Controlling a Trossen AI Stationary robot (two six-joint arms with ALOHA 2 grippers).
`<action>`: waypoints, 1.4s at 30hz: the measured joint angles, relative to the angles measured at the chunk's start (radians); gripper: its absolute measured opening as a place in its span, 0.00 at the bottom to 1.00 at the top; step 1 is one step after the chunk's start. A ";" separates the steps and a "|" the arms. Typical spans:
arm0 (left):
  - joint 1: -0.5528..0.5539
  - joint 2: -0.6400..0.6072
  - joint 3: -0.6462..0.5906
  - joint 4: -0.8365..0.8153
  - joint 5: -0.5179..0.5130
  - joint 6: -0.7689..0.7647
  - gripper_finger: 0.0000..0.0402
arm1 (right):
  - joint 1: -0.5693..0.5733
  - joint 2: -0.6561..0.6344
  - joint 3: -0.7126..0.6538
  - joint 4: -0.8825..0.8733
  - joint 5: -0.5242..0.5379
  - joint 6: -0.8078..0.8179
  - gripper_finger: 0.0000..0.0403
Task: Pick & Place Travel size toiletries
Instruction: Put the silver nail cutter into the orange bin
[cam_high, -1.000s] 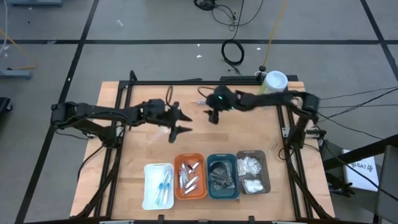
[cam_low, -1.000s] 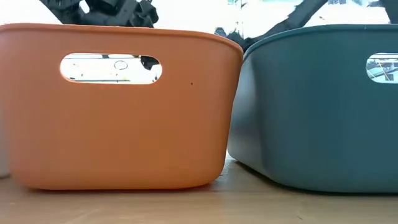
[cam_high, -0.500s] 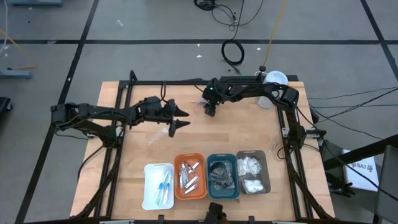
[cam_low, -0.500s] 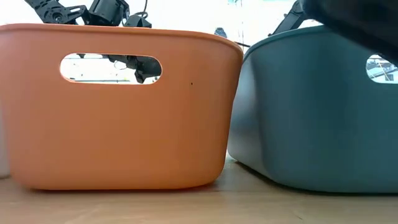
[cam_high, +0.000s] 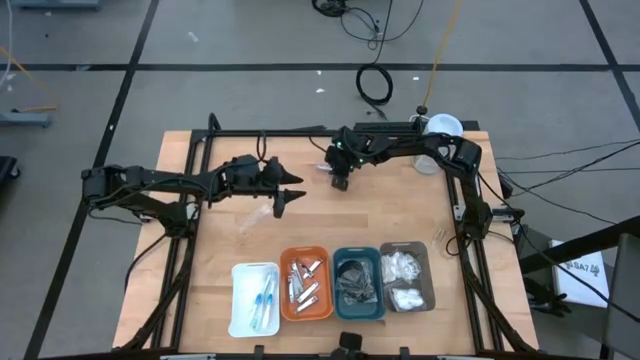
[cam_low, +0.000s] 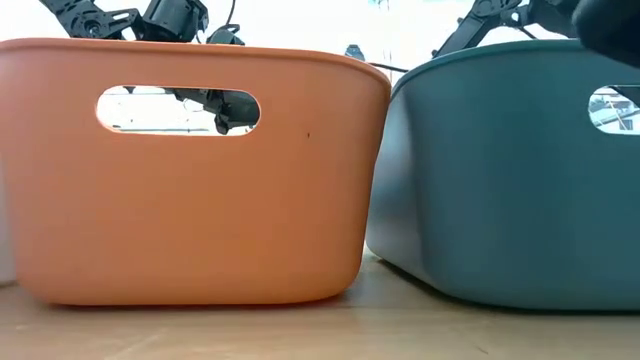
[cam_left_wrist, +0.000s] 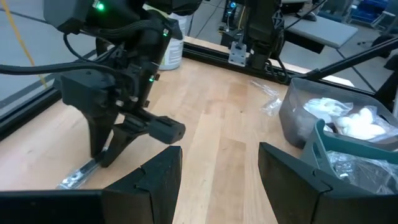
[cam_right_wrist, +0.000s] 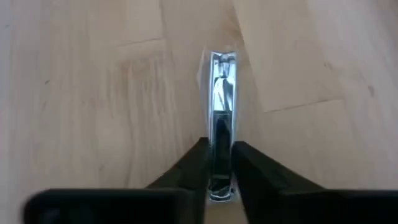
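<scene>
Right pincer (cam_right_wrist: 219, 180) down at the table, clamped on a silvery metal piece (cam_right_wrist: 221, 112).

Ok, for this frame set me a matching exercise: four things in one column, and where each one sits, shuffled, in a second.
Things:
1. white tray
2. grey tray
3. right gripper
4. left gripper

Places or states:
a. closed on a silvery nail clipper on the table
b. far left of the tray row
c. far right of the tray row
d. open above bare table

Pairs: 1-b, 2-c, 3-a, 4-d
</scene>
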 joint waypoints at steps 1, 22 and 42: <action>0.000 0.000 0.000 0.000 -0.004 0.000 0.52 | 0.004 0.000 0.000 -0.008 -0.002 -0.004 0.18; -0.017 0.001 0.000 -0.012 -0.015 -0.035 0.52 | 0.120 -0.315 -0.076 -0.002 -0.117 0.027 0.06; -0.138 0.103 0.000 0.241 -0.135 0.245 0.52 | 0.273 -0.666 -0.797 1.243 -0.225 0.326 0.06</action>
